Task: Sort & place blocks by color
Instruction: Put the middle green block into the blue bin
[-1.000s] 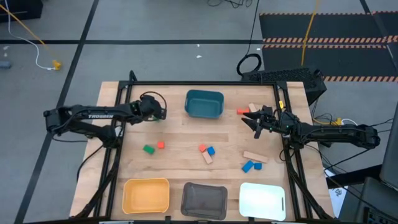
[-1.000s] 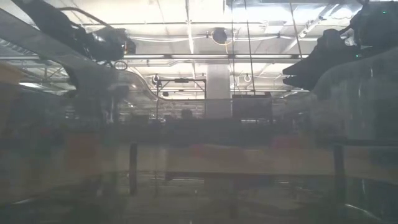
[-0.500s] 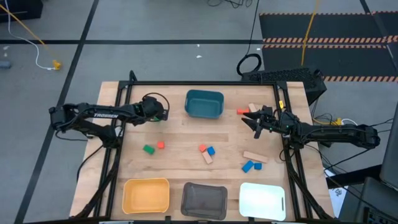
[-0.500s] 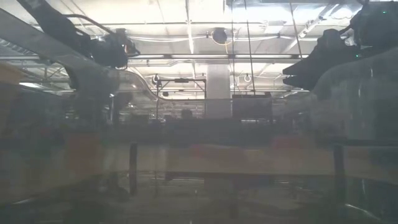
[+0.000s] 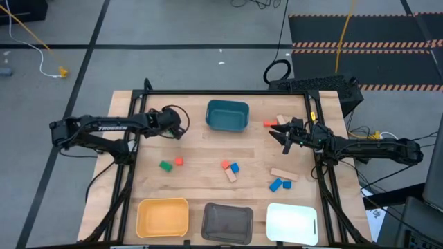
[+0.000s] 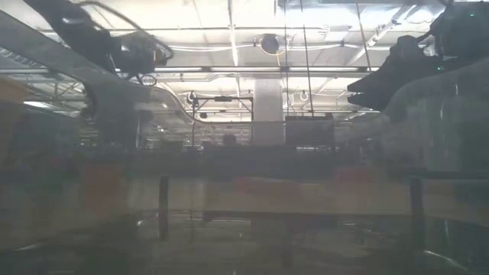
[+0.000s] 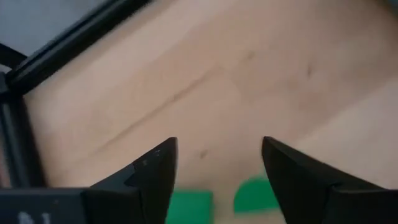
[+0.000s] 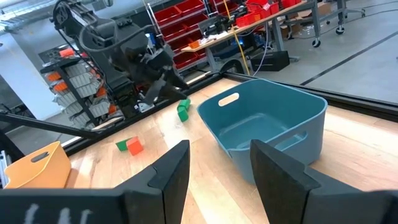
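My left gripper (image 5: 176, 126) (image 7: 214, 168) hovers open over the far-left part of the table, above two green blocks (image 7: 189, 205) (image 7: 255, 194), which show between its fingers and also in the right wrist view (image 8: 182, 111). My right gripper (image 5: 284, 136) (image 8: 217, 180) is open and holds nothing; it waits right of the teal tray (image 5: 227, 115), beside a red block (image 5: 270, 123) and a tan block (image 5: 281, 120). On the table lie a green block (image 5: 165, 166), a red block (image 5: 178, 161), a red, blue and tan cluster (image 5: 230, 168), a tan bar (image 5: 284, 174) and two blue blocks (image 5: 281, 185).
A yellow tray (image 5: 163, 216), a grey tray (image 5: 227, 223) and a white tray (image 5: 291, 223) stand along the near edge. Bare wood lies between the trays and the scattered blocks. Black frame rails run along the table's left and right sides.
My left arm has swayed a little toward the table's right and back again, dipping slightly and rising, while its gripper stays over the green blocks. The blocks have not moved.
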`<state>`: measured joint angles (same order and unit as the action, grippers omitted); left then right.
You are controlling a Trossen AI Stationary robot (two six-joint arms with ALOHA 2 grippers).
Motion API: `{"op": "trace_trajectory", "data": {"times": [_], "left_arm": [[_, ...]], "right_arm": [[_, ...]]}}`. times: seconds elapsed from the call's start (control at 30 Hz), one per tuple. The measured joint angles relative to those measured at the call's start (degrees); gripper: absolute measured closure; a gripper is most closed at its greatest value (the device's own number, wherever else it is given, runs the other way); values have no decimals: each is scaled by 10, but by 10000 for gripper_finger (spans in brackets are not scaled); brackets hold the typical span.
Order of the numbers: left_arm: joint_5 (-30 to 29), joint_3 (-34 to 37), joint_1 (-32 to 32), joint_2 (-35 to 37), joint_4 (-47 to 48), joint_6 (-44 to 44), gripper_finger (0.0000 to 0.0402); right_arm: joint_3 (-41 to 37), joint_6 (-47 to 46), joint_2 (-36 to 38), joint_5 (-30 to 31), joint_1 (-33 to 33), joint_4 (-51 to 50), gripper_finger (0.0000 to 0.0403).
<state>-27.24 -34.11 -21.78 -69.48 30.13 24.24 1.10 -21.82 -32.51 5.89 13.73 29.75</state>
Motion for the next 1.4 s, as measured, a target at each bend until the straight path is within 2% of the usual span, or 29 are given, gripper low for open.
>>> {"op": "trace_trajectory", "data": {"times": [0.1,0.2,0.43,0.6,1.03,1.27,1.4], "left_arm": [[21,-34,0,-1,84,-19,167],[51,-56,0,0,125,-64,167],[110,-59,0,-2,130,-295,167],[138,-59,2,-2,120,-382,167],[140,-59,2,-6,101,-503,167],[141,-57,2,-63,100,-543,167],[117,-57,2,-95,80,-552,167]], "right_arm": [[0,0,0,0,0,0,243],[0,0,0,0,0,0,243],[0,0,0,0,0,0,243],[0,0,0,0,0,0,243],[0,0,0,0,0,0,243],[0,0,0,0,0,0,243],[0,0,0,0,0,0,243]]}}
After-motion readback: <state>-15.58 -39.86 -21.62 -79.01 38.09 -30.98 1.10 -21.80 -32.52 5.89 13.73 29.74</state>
